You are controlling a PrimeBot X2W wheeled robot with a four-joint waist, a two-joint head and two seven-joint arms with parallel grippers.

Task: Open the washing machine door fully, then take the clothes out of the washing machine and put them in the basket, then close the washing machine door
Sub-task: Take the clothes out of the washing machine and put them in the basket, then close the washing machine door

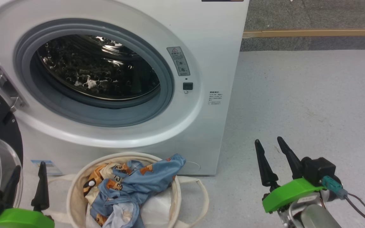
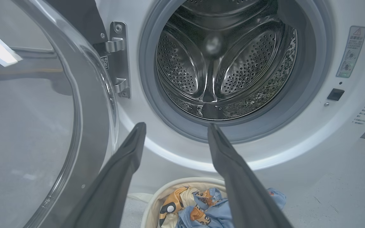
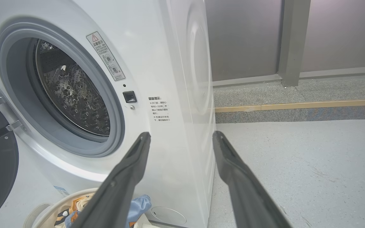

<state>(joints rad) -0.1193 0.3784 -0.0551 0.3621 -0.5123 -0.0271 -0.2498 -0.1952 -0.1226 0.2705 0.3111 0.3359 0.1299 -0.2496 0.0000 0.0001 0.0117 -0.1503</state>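
While the door (image 1: 2, 126) hangs swung open at the left of the machine (image 1: 208, 47), the clothes (image 1: 131, 186) lie heaped in the basket (image 1: 74, 190) on the floor (image 1: 296, 95) just before it. The left end effector (image 1: 30, 166) and right end effector (image 1: 268, 139) hover low, fingers spread apart, clamped on nothing.

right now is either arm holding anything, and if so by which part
Nothing is held. Both sets of jaws stand open and empty; the clothes lie in the basket, apart from them.
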